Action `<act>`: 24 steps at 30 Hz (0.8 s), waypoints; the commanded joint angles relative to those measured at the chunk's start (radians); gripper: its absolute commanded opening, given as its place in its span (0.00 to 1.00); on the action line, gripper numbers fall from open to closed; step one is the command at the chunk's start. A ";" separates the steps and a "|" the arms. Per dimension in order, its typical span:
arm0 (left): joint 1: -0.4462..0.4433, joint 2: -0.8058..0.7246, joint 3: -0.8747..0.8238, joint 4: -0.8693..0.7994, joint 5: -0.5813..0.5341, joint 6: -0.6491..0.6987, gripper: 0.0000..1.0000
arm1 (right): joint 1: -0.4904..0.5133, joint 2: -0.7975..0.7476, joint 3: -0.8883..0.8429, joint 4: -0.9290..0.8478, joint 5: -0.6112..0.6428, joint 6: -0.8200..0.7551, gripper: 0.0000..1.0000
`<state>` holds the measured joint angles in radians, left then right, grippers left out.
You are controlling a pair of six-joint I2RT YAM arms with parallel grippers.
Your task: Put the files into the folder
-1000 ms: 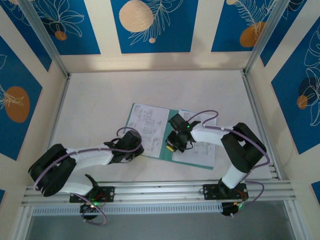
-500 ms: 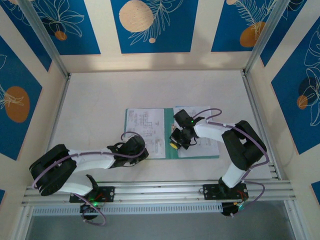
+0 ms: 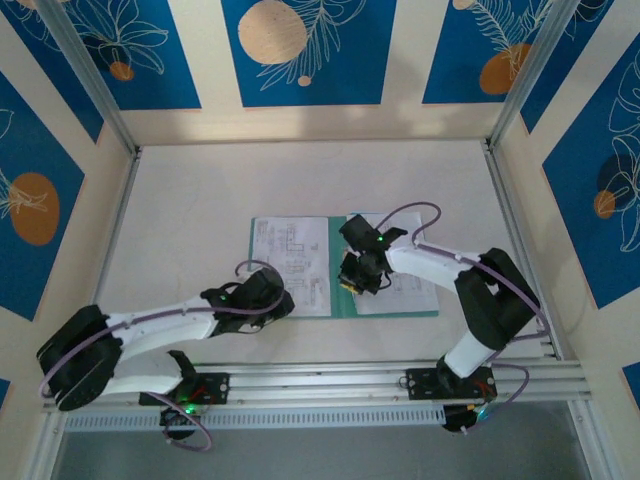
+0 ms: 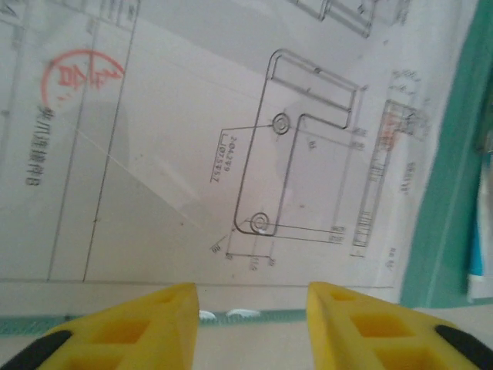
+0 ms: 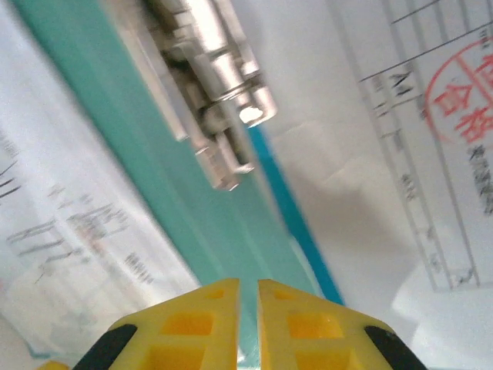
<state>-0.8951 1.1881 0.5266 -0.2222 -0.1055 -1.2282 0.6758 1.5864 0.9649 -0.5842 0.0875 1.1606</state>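
Observation:
The teal-green folder (image 3: 340, 306) lies open and flat in the middle of the table. The files are white printed sheets, one on its left leaf (image 3: 290, 262) and one on its right leaf (image 3: 408, 290). My left gripper (image 3: 287, 302) hovers at the near edge of the left sheet (image 4: 231, 116), open, with nothing between its yellow fingers (image 4: 146, 324). My right gripper (image 3: 350, 283) is low over the folder's spine (image 5: 154, 131), just short of the silver clip (image 5: 219, 116). Its jaws stand a narrow slit apart with nothing in them.
Aluminium rails (image 3: 320, 385) run along the near table edge by the arm bases. Frame posts (image 3: 520, 80) and patterned walls close in the sides and back. Bare tabletop (image 3: 300, 180) surrounds the folder.
The folder has turned from tilted to square with the table edge. My left gripper has opened and its arm has lifted it slightly. My right gripper's jaws have parted slightly.

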 commanded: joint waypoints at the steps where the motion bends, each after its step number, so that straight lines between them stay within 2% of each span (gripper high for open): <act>1: 0.076 -0.087 0.026 -0.188 -0.002 0.120 0.43 | 0.021 -0.056 -0.011 -0.071 0.049 0.003 0.16; 7: 0.318 -0.221 0.015 -0.326 0.135 0.331 0.55 | 0.041 -0.067 -0.084 -0.026 0.024 0.039 0.15; 13: 0.517 -0.170 -0.005 -0.275 0.346 0.477 0.57 | 0.033 0.002 -0.079 0.017 -0.023 0.039 0.12; 17: 0.561 -0.081 0.006 -0.225 0.399 0.517 0.57 | 0.036 0.033 -0.073 0.031 -0.033 0.047 0.11; 24: 0.565 0.012 0.018 -0.189 0.378 0.550 0.56 | 0.057 0.044 -0.066 0.032 -0.028 0.058 0.11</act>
<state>-0.3424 1.1896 0.5339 -0.4423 0.2459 -0.7212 0.7208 1.6176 0.8818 -0.5423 0.0750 1.1984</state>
